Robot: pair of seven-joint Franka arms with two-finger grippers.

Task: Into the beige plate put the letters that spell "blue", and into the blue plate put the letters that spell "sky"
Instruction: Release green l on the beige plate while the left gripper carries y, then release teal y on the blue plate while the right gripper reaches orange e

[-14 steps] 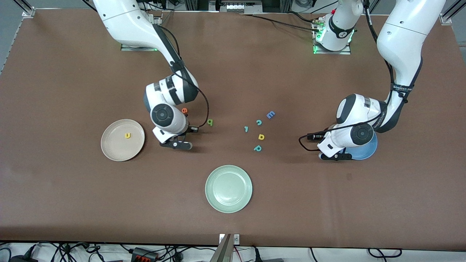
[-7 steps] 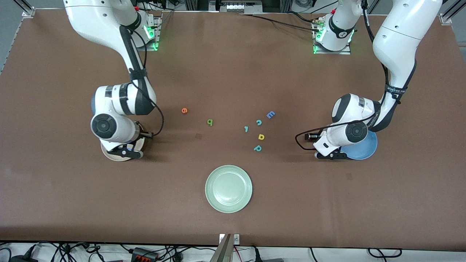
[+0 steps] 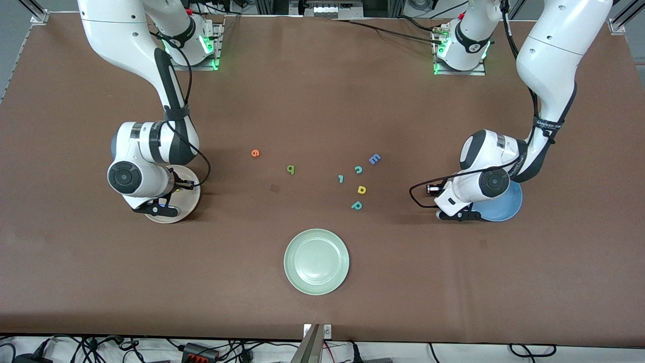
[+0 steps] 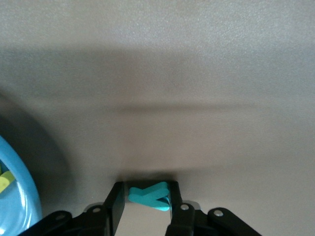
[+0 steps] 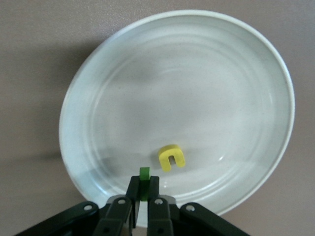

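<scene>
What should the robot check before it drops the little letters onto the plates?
1. Right gripper pinches the dark green l: ok.
2. It hangs over the beige plate: ok.
3. Yellow u already lies in that plate: ok.
4. Left gripper is closing on the teal y: ok.
5. Left gripper is over the blue plate: not ok, it is over the table beside the rim.
6. Orange e and light green b wait on the table: ok.

Orange e near light green b
</scene>
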